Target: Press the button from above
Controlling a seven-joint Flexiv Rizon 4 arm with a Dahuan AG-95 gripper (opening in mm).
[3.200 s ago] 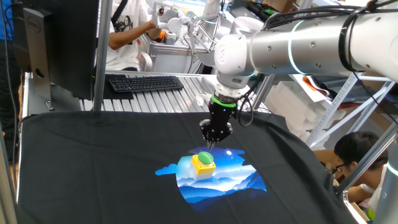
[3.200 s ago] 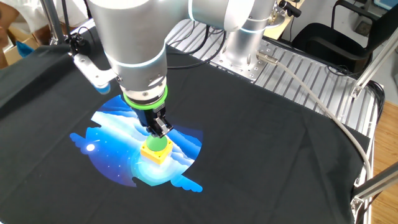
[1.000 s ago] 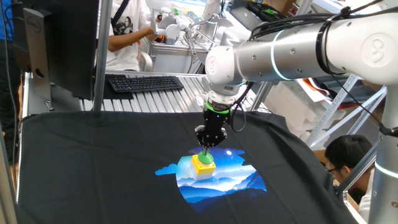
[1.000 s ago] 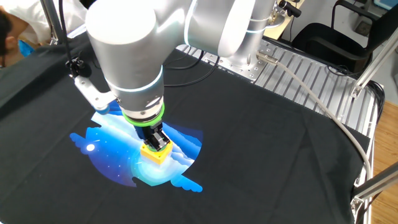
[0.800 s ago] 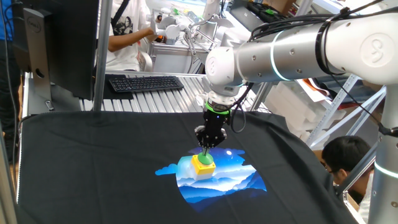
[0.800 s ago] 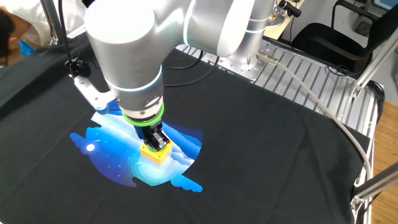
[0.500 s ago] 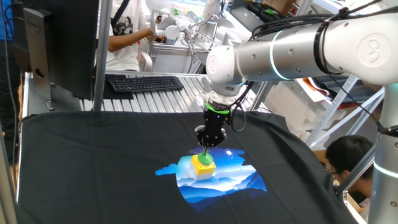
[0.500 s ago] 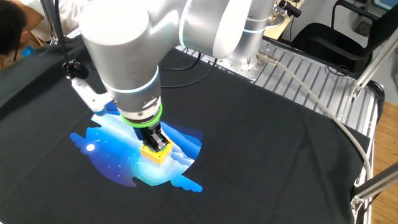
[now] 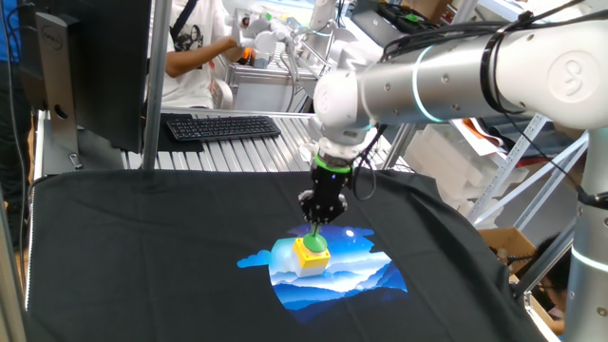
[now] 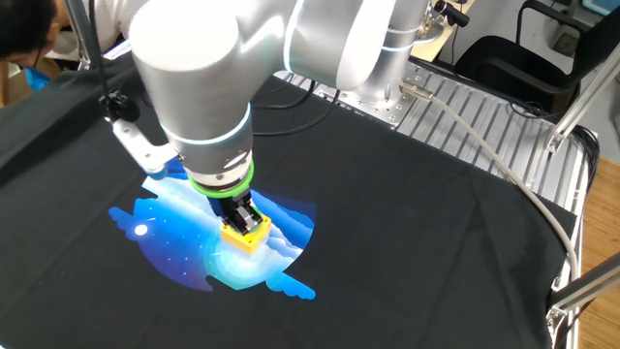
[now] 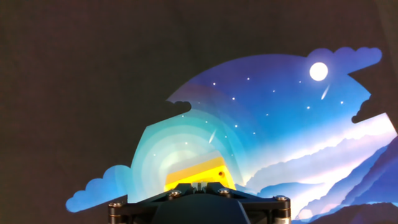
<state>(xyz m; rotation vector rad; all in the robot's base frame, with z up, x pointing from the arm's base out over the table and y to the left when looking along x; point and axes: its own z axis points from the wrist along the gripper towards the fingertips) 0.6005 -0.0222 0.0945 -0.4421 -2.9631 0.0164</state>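
The button is a small green dome on a yellow box. The box stands on a blue printed picture on the black cloth. My gripper points straight down, its fingertips together and resting on top of the green cap. In the other fixed view the gripper covers most of the cap, and the yellow box shows under it. In the hand view the gripper sits right over the yellow box, and the green cap is hidden.
A keyboard and a dark monitor stand beyond the cloth's far edge. A person works at the back. The arm's base stands on a slatted metal plate at the cloth's far right.
About three seconds ago the gripper hung just above the button. It has since come down onto the cap. Over the last second it has hardly moved.
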